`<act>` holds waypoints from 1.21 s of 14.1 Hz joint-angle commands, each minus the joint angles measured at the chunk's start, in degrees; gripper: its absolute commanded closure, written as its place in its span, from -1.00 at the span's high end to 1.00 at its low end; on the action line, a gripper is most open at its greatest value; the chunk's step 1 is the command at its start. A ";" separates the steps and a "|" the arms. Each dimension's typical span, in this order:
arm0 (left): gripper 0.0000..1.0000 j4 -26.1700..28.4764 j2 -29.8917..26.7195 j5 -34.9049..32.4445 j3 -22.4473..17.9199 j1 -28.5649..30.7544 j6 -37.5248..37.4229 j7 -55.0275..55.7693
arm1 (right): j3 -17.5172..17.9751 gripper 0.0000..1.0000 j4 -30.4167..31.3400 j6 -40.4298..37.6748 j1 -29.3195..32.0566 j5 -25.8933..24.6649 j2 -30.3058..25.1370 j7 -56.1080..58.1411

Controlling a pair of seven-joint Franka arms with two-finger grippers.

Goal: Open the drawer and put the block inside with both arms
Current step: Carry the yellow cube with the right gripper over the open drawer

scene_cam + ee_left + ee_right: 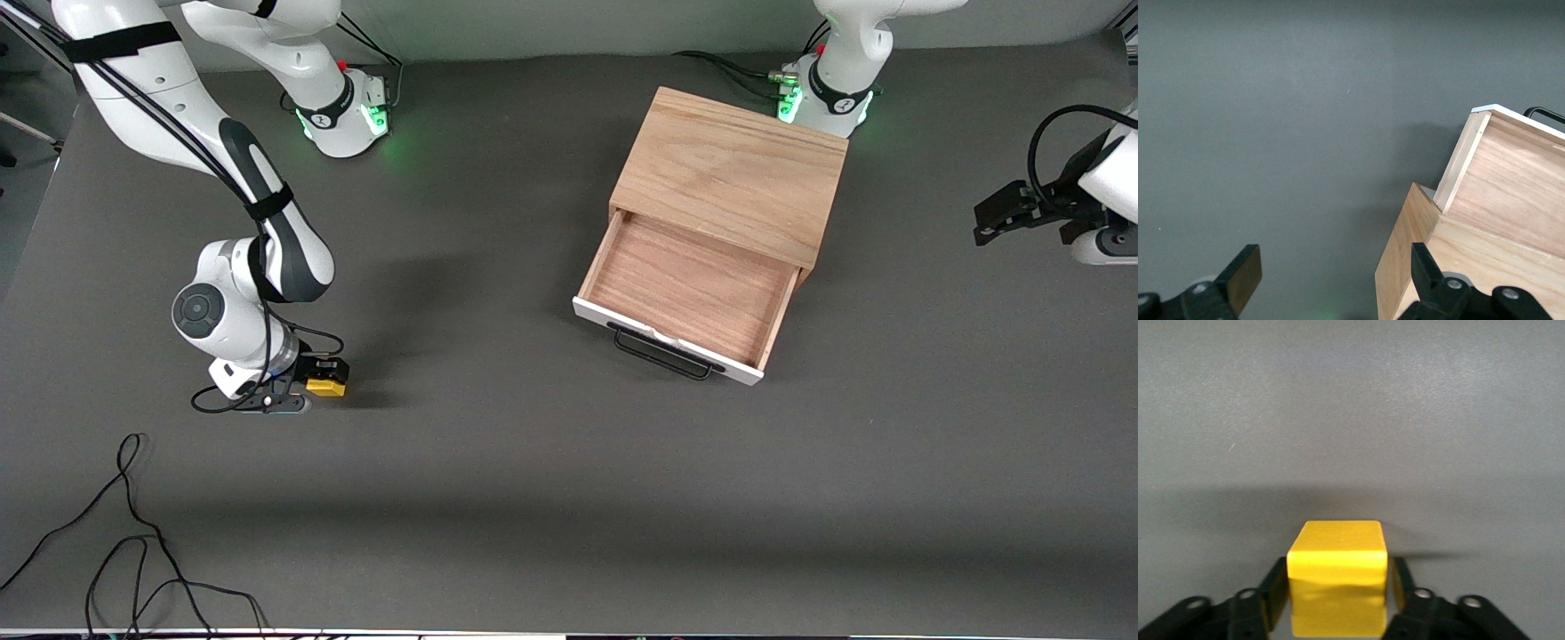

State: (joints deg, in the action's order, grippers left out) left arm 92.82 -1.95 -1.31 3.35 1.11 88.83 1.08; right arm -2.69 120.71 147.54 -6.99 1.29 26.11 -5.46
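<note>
The small yellow block (325, 387) (1337, 577) sits low at the table toward the right arm's end. My right gripper (322, 378) (1338, 570) is closing on it, a finger to each side. The drawer (689, 293) (1511, 173) stands pulled out of the light-wood box (733, 178) (1405, 267) and holds nothing. Its white front and black bar handle (662, 351) face the front camera. My left gripper (996, 216) (1335, 277) waits open and holding nothing in the air, beside the box at the left arm's end of the table.
Loose black cable (133, 533) lies on the grey table near the front edge at the right arm's end. The two green-lit arm bases (347, 111) (822, 93) stand along the back edge, the left arm's one right against the box.
</note>
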 commanded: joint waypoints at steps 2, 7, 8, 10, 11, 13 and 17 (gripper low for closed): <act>1.00 -2.29 2.21 0.08 -1.84 -2.85 0.20 -1.17 | 0.05 -0.67 0.31 0.30 -1.35 0.21 -2.10 -3.15; 1.00 -3.17 3.09 0.08 -4.67 -4.89 0.12 -2.05 | 0.14 -0.90 -11.77 -18.10 -7.41 0.12 -5.10 -12.01; 1.00 -3.17 3.09 0.00 -4.67 -4.80 0.03 -2.14 | 0.14 -0.90 -17.03 -25.04 -8.90 0.12 -5.01 -14.47; 1.00 -3.08 3.09 -0.09 -4.67 -4.71 -0.15 -2.22 | 0.14 -0.90 -28.54 -37.44 -11.80 0.21 -4.14 -19.22; 1.00 -3.00 3.09 -0.09 -4.67 -4.80 -0.15 -2.22 | 0.22 -0.89 -34.17 -42.54 -13.29 0.21 -3.61 -21.33; 1.00 -2.82 3.00 -0.09 -4.50 -4.63 -0.15 -2.22 | 0.23 -0.89 -42.10 -49.69 -16.45 2.48 -2.82 -26.25; 1.00 -2.91 3.00 0.08 -4.06 -3.75 -0.41 -3.81 | 0.66 -0.89 -50.46 -51.12 -25.68 5.66 -0.98 -41.87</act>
State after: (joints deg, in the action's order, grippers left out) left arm 90.96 0.78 -1.24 -0.51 -2.66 89.45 -1.21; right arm -1.63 77.17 97.96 -28.44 6.08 21.08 -39.69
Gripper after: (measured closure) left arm 0.000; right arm 0.454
